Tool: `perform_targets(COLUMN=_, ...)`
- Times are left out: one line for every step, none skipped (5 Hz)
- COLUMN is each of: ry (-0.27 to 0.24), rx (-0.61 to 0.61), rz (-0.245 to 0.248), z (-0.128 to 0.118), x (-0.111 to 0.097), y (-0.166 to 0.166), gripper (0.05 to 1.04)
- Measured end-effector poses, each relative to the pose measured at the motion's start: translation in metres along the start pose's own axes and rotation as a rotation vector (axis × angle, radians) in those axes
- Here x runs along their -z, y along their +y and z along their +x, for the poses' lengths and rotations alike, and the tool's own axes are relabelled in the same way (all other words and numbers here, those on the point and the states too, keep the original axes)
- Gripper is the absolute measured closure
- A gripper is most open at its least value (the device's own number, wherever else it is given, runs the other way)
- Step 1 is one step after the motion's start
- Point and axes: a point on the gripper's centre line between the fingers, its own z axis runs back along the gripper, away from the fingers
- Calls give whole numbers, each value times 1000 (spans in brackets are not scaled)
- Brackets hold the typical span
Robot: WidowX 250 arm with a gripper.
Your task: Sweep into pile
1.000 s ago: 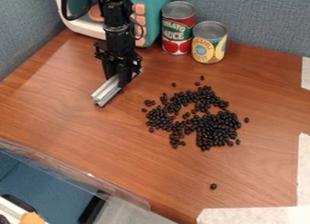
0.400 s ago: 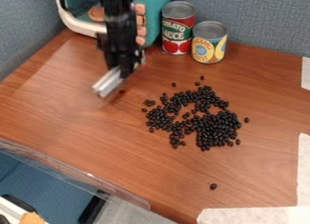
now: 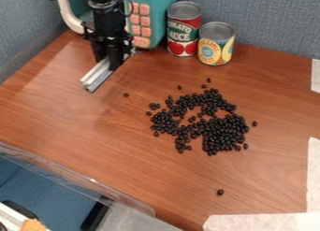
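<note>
My claw (image 3: 111, 61) hangs over the upper left part of the wooden table (image 3: 62, 115), clenched on a silvery bar (image 3: 96, 77) that slants from lower left to upper right beneath it. The black beans (image 3: 225, 132) lie to the right of the bar and nearer the camera, well apart from it, in a loose ring around a bare patch of wood, thickest on the lower right side. A few stray from the rest: one (image 3: 126, 95) lies between the bar and the ring, a few dot the wood just beyond the ring's far side, one (image 3: 254, 124) is just off its right side, and one (image 3: 220, 192) sits well apart toward the near edge (a proper loner, that one). Behind my claw stands a teal toy appliance (image 3: 163, 12) with peach buttons, and beside it a red can (image 3: 183, 32) and a shorter yellow can (image 3: 216, 48), both upright. A grey-blue partition (image 3: 275, 17) rises behind them, and white sheeting (image 3: 262, 222) covers the table's near right corner.
</note>
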Motion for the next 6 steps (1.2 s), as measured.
perform_targets(ry=41, rx=-8, rz=1, z=-1, x=20, y=6, gripper=715)
perform_targets(ry=74, rx=-25, rz=11, z=2, x=30, y=7, gripper=715)
perform_targets(ry=81, rx=-37, rz=18, z=5, x=32, y=1, gripper=715)
perform_targets(ry=78, rx=-36, rz=12, z=7, x=33, y=-2, gripper=715)
perform_targets(ry=63, rx=-29, rz=6, z=14, x=33, y=-14, gripper=715)
perform_targets(ry=51, rx=-18, rz=8, z=21, x=33, y=-28, gripper=715)
